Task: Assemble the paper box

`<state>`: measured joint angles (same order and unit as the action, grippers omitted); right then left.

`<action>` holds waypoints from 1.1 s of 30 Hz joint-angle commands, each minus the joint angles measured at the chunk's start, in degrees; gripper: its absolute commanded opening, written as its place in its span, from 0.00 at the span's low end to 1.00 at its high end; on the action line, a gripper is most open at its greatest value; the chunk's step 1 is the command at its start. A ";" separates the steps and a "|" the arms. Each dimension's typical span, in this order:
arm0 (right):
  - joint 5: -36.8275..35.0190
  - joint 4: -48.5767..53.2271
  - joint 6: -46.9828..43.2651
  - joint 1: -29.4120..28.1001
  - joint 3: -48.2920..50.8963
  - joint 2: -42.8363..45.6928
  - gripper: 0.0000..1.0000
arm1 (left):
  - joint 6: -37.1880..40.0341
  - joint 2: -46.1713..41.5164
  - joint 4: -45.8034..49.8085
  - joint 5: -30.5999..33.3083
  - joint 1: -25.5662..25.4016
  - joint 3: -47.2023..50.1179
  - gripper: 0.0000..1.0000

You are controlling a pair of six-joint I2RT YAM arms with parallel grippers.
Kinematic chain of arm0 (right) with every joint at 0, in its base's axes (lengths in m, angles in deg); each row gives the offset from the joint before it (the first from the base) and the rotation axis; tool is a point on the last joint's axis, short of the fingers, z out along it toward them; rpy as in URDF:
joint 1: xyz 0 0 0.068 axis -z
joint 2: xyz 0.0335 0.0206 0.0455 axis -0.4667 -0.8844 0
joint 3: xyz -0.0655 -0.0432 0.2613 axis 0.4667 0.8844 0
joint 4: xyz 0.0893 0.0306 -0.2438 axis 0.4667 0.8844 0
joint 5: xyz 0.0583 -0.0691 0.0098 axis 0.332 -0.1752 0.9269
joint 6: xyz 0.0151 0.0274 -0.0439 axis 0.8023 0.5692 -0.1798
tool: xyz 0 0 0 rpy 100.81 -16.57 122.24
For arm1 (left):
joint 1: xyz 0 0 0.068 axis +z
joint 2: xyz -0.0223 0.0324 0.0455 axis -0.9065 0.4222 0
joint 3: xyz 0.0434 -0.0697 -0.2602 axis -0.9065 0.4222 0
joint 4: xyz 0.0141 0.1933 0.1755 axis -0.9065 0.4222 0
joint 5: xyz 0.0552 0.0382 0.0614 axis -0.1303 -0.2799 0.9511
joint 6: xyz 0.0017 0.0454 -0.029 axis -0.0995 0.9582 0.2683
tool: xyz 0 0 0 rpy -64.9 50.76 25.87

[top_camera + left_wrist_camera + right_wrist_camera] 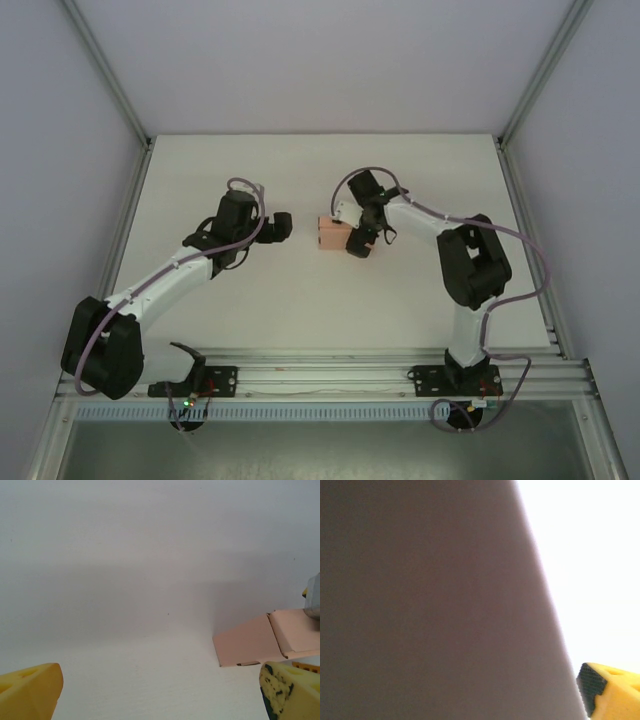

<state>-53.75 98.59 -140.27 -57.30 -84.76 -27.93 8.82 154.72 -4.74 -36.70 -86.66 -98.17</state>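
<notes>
paper box point(329, 233) touching right tool point(357, 241), grip cannot be told | left tool point(280, 226) wide, near, apart

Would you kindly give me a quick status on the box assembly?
Left gripper open, short of the paper box. Right gripper at the box, grip unclear. Box unfinished, one flap lying open.

Pink paper box point(330, 234), part-folded w/ flap out, table point(250, 310) ctr.
</notes>
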 commanded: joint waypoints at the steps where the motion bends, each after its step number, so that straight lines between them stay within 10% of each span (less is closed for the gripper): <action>1: -5.48 -4.39 -0.87 -1.21 2.53 -4.00 0.91 | -0.72 0.65 0.90 -0.10 0.28 -0.55 1.00; 17: -16.49 -18.88 -8.08 -3.81 7.51 4.15 0.50 | -0.94 0.25 0.91 -0.02 0.32 -0.06 1.00; 24: -23.67 -29.73 -19.99 -6.68 12.59 3.38 0.48 | -1.49 -1.69 0.83 1.57 0.34 2.03 1.00; 33: -27.67 -18.79 -17.47 -10.53 10.84 2.98 0.91 | -1.86 -3.88 1.12 1.46 0.31 4.20 1.00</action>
<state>-77.48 72.91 -157.61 -66.34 -72.26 -25.50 7.70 152.71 -4.20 -36.44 -86.66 -94.59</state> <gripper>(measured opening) 0.901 0.994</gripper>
